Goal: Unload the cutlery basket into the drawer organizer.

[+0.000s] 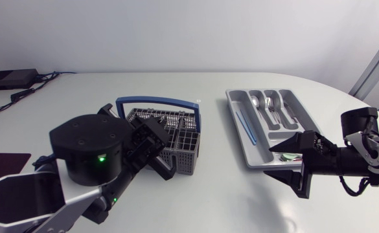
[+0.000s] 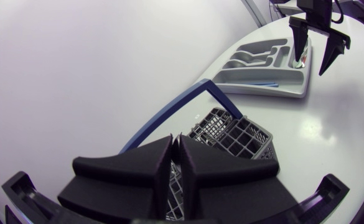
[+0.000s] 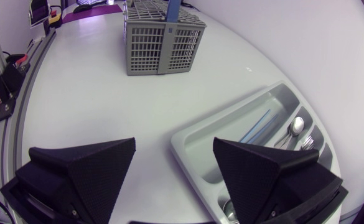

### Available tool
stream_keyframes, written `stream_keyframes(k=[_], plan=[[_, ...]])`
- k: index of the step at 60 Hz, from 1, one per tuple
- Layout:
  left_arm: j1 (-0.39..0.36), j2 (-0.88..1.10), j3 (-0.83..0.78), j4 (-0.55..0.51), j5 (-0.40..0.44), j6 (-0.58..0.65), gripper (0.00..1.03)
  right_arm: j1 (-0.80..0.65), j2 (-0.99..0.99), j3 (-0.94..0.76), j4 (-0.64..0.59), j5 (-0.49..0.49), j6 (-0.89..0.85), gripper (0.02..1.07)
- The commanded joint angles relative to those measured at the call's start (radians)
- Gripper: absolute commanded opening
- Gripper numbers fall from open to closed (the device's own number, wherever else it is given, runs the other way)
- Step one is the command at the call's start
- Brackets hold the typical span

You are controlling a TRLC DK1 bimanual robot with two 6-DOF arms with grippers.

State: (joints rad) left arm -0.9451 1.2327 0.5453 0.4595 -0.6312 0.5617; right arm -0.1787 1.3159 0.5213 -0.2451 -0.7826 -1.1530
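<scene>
Over the basket [image 1: 183, 139], left gripper [image 2: 176, 144] nearly closed; right gripper [image 3: 174, 146] wide apart above the organizer [image 3: 231, 134].

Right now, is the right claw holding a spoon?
No, the right claw is wide open with nothing in it.

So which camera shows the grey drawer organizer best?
The head view: the drawer organizer lies nearly whole from above, only its near end under the right gripper. The left wrist view shows it small and far; the right wrist view only part.
</scene>
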Motion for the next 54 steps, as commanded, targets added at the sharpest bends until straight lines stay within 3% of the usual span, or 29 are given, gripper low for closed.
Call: stream_keyframes(k=[1, 32, 54], plan=[[-0.006, -0.039, 0.050, -0.018, 0.013, 0.010, 0.03, 0.002, 0.020, -0.007, 0.010, -0.007, -0.013, 0.92], [0.066, -0.131, 0.180, -0.312, 0.156, -0.169, 0.03, 0.019, 0.000, 0.005, 0.012, -0.015, 0.018, 0.92], [0.062, -0.230, 0.191, -0.352, 0.157, -0.169, 0.03, 0.096, -0.099, 0.019, 0.004, -0.009, 0.130, 0.92]])
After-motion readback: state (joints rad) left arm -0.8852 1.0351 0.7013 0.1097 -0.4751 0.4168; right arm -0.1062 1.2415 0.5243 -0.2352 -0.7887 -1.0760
